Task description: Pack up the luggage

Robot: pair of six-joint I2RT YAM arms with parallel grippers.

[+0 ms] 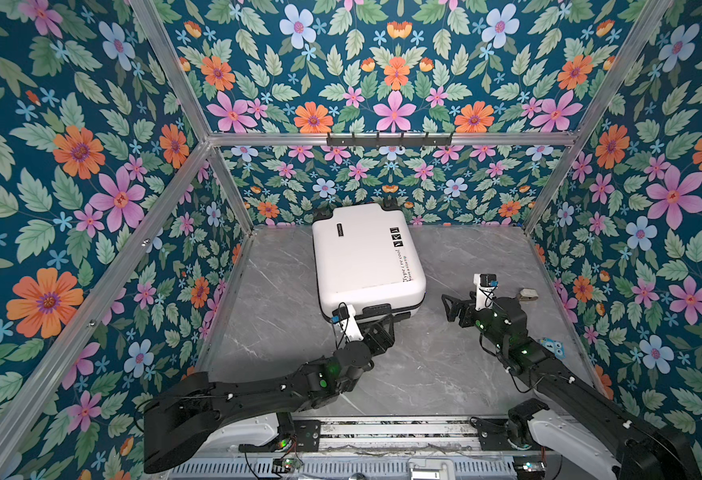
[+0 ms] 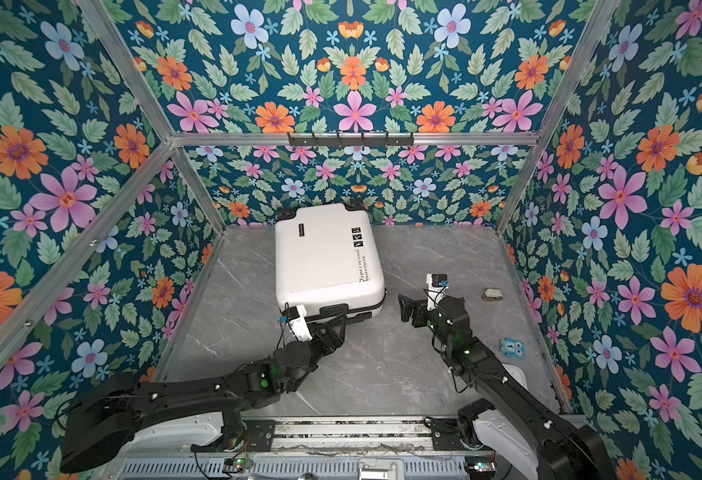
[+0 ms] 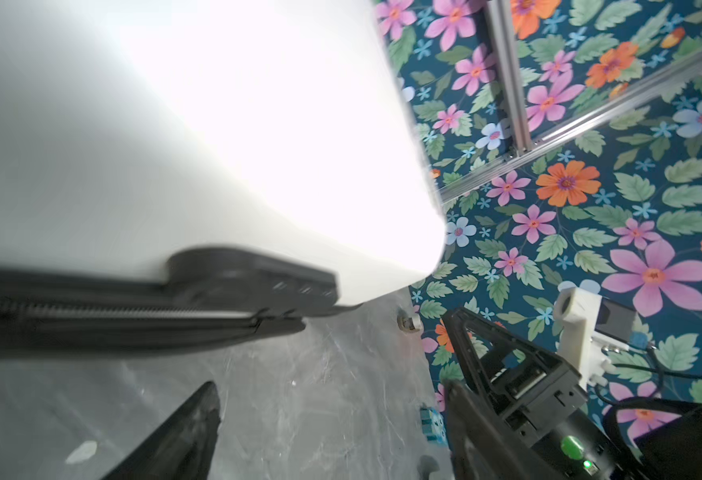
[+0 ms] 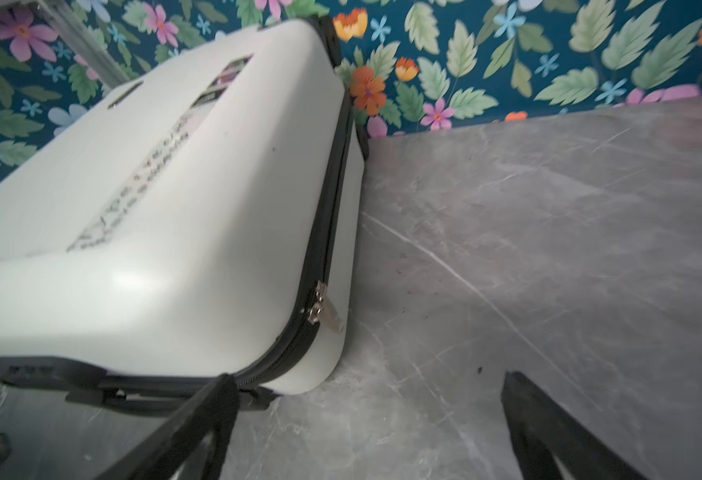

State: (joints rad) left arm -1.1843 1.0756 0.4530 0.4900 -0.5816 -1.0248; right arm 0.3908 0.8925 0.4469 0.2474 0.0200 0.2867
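**Item:** luggage (image 1: 366, 257) (image 2: 324, 257). White hard shell, rounded corners, black printed text and icons on the upper face.
- Lies flat and shut on the grey marbled worktop (image 1: 274, 299), printed face up.
- Placed toward the back, a little left of the middle, slightly skewed to the worktop's edges.
- Wheels (image 1: 323, 214) at the far end, by the floral back wall (image 1: 382, 183).
- Black handle (image 1: 376, 310) on the end facing the arms.
- Black zipper band round the seam, with two metal zipper pulls (image 4: 323, 307) side by side on the right flank near the front corner.

**Left gripper** (image 1: 393, 321) (image 2: 341, 322) (image 3: 332, 432): released, jaws spread wide, only bare worktop between them.
- Held well above the worktop, just in front of the handle end of the luggage.
- Contact with the handle not discernible.

**Right gripper** (image 1: 449, 308) (image 2: 405, 308) (image 4: 374, 428): released, jaws spread wide, empty.
- Stands just right of the luggage's front right corner, pointing toward it.
- Separated from the shell by a clear gap in both top views.

**Loose pieces on the worktop:**
- Small grey-white object (image 1: 528, 296) (image 2: 491, 295) near the right edge, kind not discernible.
- Blue patterned item (image 1: 551, 347) (image 2: 512, 347) nearer the front, beside the right arm.
- Both well apart from the luggage.

**Fixture:** black hook rail (image 1: 389, 139) on the metal frame bar above the back wall, hooks bare.
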